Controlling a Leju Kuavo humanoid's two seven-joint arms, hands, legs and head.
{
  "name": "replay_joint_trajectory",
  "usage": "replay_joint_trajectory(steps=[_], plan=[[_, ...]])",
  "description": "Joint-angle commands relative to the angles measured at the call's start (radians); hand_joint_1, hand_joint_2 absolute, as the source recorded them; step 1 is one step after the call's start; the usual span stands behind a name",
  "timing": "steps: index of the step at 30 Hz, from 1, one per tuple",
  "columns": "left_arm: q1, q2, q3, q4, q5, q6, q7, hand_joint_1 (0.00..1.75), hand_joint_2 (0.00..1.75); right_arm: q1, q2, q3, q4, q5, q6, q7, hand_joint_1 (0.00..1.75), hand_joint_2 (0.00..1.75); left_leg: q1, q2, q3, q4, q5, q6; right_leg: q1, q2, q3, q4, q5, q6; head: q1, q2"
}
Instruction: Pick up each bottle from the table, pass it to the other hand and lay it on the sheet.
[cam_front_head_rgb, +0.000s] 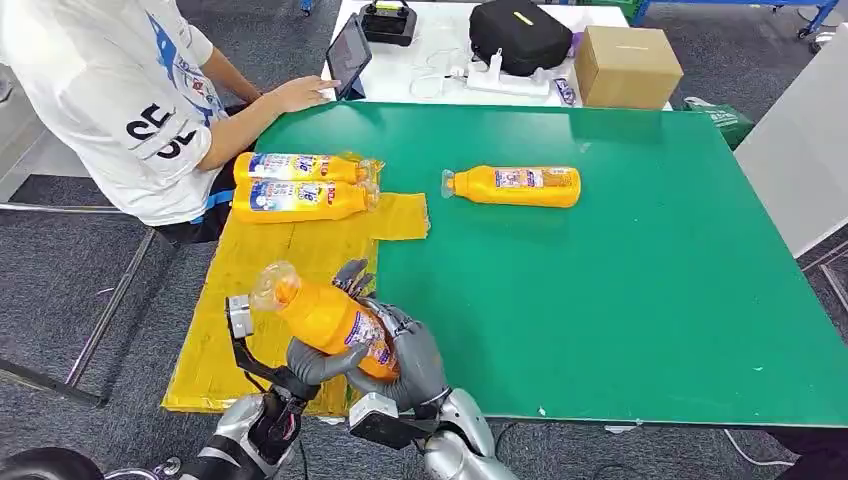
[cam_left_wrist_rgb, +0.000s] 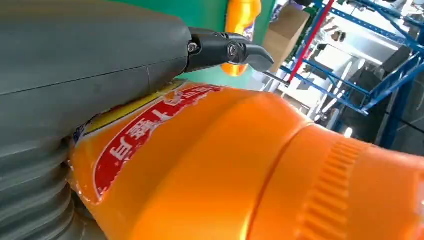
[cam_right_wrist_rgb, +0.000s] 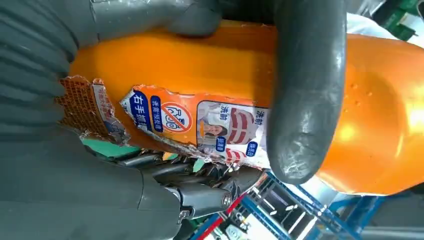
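Green table (cam_front_head_rgb: 650, 300) on grey carpet, yellow sheet (cam_front_head_rgb: 250, 270) at its edge | both hands, left hand (cam_front_head_rgb: 305, 362) and right hand (cam_front_head_rgb: 410, 355), grip orange bottle (cam_front_head_rgb: 330, 320) above sheet | torn label reads 右手 | two bottles (cam_front_head_rgb: 300, 185) lie on sheet, one bottle (cam_front_head_rgb: 515, 186) on table

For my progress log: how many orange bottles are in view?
4: two bottles lie on the yellow sheet, one on the green table, one held in both hands.
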Motion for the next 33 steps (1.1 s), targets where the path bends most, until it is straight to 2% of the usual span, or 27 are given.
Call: replay_joint_trajectory(steps=[1,2,3,4,5,24,25,27,28,29,33], plan=[[-0.055,0.010,-0.063,0.036,-0.004,-0.007,0.013,0.00,1.75,-0.046,0.011,0.058,0.182,-0.009,0.018,0.003,1.75,1.75,0.001,-0.001,0.003,0.000,-0.001,-0.001,0.001,-0.002,0.003,-0.001,-0.001,-0.001,0.000,0.000],[-0.055,0.007,-0.068,0.034,-0.010,0.002,0.013,0.00,1.75,-0.051,0.016,0.055,0.184,-0.004,0.005,0.003,1.75,1.75,0.002,-0.001,0.008,0.000,-0.003,-0.001,0.003,-0.003,0.009,-0.002,-0.003,-0.003,0.000,0.000],[-0.056,0.005,-0.073,0.030,-0.027,0.021,0.009,0.49,1.75,-0.057,0.020,0.051,0.186,-0.004,0.007,0.003,1.75,1.75,0.001,-0.001,0.003,0.000,-0.001,-0.001,0.001,-0.002,0.003,-0.001,-0.001,-0.001,0.000,0.000],[-0.057,0.000,-0.074,0.029,-0.027,0.022,0.009,1.22,1.75,-0.061,0.022,0.050,0.184,-0.002,0.002,0.003,1.75,1.75,0.001,-0.002,0.003,0.000,-0.001,-0.001,0.001,-0.003,0.004,-0.001,-0.002,-0.002,0.000,0.000],[-0.060,-0.001,-0.085,0.027,-0.040,0.033,0.014,1.75,1.75,-0.067,0.028,0.045,0.183,0.001,0.000,0.003,1.75,1.75,0.002,-0.001,0.005,0.001,-0.002,-0.001,0.002,-0.003,0.006,-0.001,-0.002,-0.002,0.000,0.000],[-0.054,-0.019,-0.102,0.014,-0.058,0.067,0.006,1.75,1.75,-0.089,0.038,0.021,0.177,0.031,0.004,0.017,1.75,1.75,0.001,-0.001,0.003,0.001,-0.001,-0.001,0.001,-0.003,0.003,0.000,-0.002,-0.001,0.000,0.000],[-0.053,-0.021,-0.102,0.015,-0.058,0.070,0.006,1.75,1.75,-0.089,0.040,0.017,0.176,0.030,0.001,0.018,1.62,1.75,0.000,-0.001,0.001,0.000,0.000,0.000,0.001,-0.002,0.001,0.000,-0.001,-0.001,0.000,0.000],[-0.048,-0.027,-0.090,0.005,-0.057,0.088,0.001,1.75,1.75,-0.083,0.044,0.001,0.163,0.025,-0.003,0.021,0.00,1.75,0.001,-0.001,0.004,0.001,-0.002,-0.001,0.002,-0.003,0.005,0.000,-0.002,-0.002,0.000,0.000],[-0.043,-0.031,-0.077,-0.010,-0.069,0.112,-0.012,1.75,1.75,-0.076,0.044,-0.006,0.144,0.015,0.006,0.024,0.00,1.75,0.001,-0.001,0.002,0.001,-0.001,-0.001,0.001,-0.002,0.003,0.000,-0.002,-0.001,0.000,0.000],[-0.041,-0.033,-0.067,-0.026,-0.088,0.138,-0.020,1.75,1.75,-0.070,0.039,-0.009,0.120,0.011,0.014,0.031,0.00,0.00,0.001,-0.001,0.003,0.001,-0.002,-0.001,0.002,-0.003,0.004,0.000,-0.002,-0.002,0.000,0.000],[-0.040,-0.051,-0.013,-0.110,-0.173,0.264,-0.051,1.75,1.75,-0.039,0.004,-0.030,-0.039,-0.011,0.027,0.046,0.00,0.00,0.001,-0.001,0.003,0.002,-0.003,-0.001,0.002,-0.002,0.004,0.001,-0.003,-0.002,0.000,0.000]])
